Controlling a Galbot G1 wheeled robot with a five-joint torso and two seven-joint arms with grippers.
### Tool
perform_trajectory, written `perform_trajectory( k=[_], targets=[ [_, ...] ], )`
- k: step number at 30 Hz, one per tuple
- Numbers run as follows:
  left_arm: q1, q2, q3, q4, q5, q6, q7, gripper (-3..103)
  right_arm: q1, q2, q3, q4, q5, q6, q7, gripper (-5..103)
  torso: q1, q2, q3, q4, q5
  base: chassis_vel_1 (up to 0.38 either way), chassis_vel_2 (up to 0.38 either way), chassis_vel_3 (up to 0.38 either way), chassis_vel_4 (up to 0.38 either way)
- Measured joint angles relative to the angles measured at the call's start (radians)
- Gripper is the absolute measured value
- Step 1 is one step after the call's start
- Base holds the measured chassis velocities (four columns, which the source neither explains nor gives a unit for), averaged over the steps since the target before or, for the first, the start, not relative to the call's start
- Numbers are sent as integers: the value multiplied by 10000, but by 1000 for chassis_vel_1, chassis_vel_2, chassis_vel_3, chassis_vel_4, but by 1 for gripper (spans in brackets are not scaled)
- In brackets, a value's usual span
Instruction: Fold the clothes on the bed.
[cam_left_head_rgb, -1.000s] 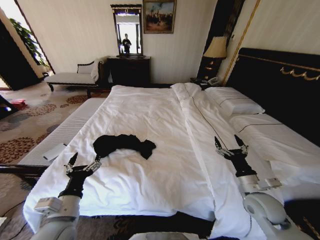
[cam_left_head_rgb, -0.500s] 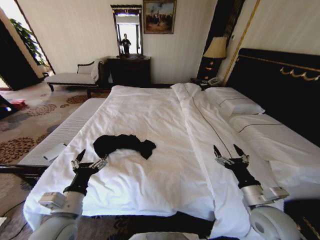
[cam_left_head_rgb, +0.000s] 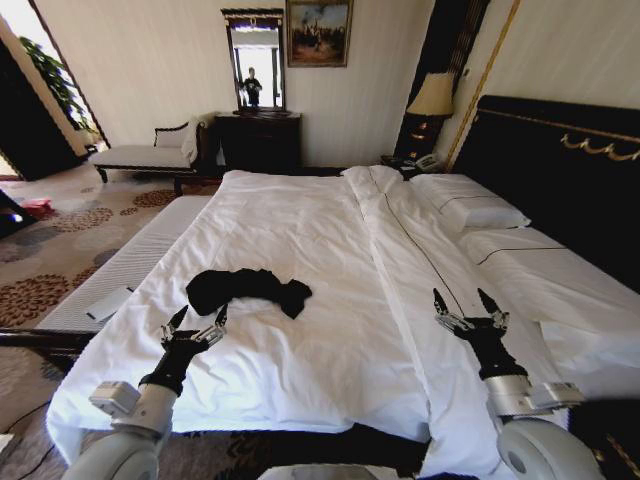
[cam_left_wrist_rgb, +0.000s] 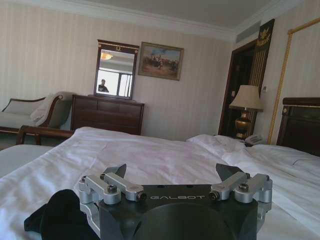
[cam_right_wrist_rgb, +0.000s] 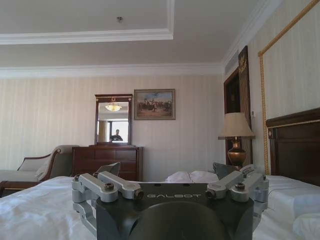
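The crumpled black soft-fabric T-shirt (cam_left_head_rgb: 245, 289), long axis running across the large white-sheeted bed (cam_left_head_rgb: 330, 250), lies just ahead of the wide-spread left pincer (cam_left_head_rgb: 195, 325), while the equally wide right pincer (cam_left_head_rgb: 470, 310) hovers well apart.

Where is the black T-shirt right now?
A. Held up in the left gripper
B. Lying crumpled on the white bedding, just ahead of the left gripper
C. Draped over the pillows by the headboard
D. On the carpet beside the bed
B: the black T-shirt lies bunched on the bed, just beyond the open left gripper, which holds nothing.
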Motion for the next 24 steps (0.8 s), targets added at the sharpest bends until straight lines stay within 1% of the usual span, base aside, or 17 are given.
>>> perform_trajectory(
  k=[3, 7, 14, 20, 24],
  targets=[
    [38, 96, -29, 2, -5, -115, 68, 100, 111, 61, 18, 5, 29, -5, -34, 100, 1, 0, 1, 2, 0, 0, 0, 0, 0],
    [51, 62, -15, 6, 36, -157, 70, 100, 155, 183, -33, -22, 6, -5, -41, 100, 1, -1, 1, 2, 1, 0, 0, 0, 0],
    [151, -45, 12, 12, 341, -288, 60, 100, 263, 395, -137, -144, -62, -9, -18, 100, 0, -1, 1, 2, 1, 0, 0, 0, 0],
    [152, -26, -7, 15, 581, -424, 66, 100, 295, 444, -164, -232, -61, -8, 27, 100, 1, 0, 1, 1, 3, 10, 18, -14, -5],
    [182, -135, 29, 16, 671, -468, 69, 100, 336, 366, -166, -262, -55, -8, 53, 100, 1, -1, 1, 1, 2, 91, 79, -86, -80]
  ],
)
